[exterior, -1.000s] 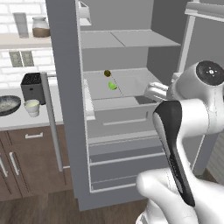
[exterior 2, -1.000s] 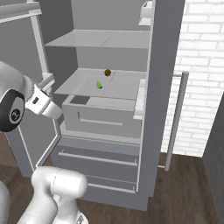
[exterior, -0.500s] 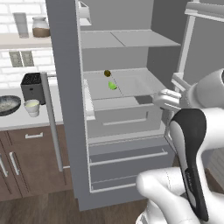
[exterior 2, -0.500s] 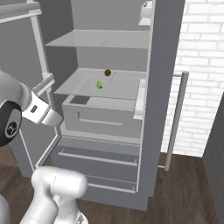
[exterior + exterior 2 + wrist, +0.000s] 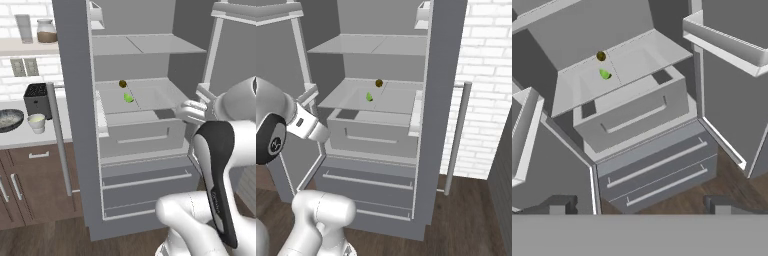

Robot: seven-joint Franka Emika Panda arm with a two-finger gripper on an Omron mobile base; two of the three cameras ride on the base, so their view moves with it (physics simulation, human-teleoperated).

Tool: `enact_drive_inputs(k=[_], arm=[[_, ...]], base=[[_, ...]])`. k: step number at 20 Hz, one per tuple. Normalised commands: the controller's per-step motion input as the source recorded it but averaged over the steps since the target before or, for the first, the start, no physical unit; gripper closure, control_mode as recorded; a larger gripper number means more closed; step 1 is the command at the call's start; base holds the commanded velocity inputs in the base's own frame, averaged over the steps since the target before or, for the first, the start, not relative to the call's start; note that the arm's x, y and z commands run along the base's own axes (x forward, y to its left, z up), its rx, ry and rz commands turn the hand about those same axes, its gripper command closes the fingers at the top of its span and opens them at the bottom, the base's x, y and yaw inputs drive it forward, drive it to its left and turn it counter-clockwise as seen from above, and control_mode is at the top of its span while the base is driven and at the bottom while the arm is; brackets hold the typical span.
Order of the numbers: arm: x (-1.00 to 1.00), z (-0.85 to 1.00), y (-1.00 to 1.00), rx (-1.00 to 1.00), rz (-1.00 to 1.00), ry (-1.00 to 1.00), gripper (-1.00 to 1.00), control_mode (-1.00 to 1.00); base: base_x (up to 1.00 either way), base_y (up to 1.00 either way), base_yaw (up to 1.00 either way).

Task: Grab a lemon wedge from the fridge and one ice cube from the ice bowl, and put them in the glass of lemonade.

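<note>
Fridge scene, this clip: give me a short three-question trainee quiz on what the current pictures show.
1. True or false: the fridge stands with its doors open.
2. What lies closest to the lemon wedge on its shelf?
A. a small dark round item
B. a tall bottle
C. a carton
3. Fill in: on the counter, the glass of lemonade stands between the ice bowl and the black ____.

Key: 1 true; 2 A; 3 toaster.
</note>
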Motion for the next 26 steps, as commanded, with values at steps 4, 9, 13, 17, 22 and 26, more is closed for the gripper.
enact_drive_inputs(k=[4, 9, 13, 17, 22, 26], arm=[[0.21, 0.00, -0.03, 0.00, 0.01, 0.01, -1.00, -1.00], [0.00, 0.00, 0.06, 0.00, 0.00, 0.00, -1.00, -1.00], [0.01, 0.00, 0.03, 0.00, 0.00, 0.00, -1.00, -1.00], [0.00, 0.00, 0.00, 0.00, 0.00, 0.00, -1.00, -1.00], [0.00, 0.00, 0.00, 0.00, 0.00, 0.00, -1.00, 1.00], [0.00, 0.00, 0.00, 0.00, 0.00, 0.00, -1.00, 1.00]], base=[[0.00, 0.00, 0.00], [0.00, 0.00, 0.00], [0.00, 0.00, 0.00], [0.00, 0.00, 0.00], [0.32, 0.00, 0.00], [0.88, 0.00, 0.04]])
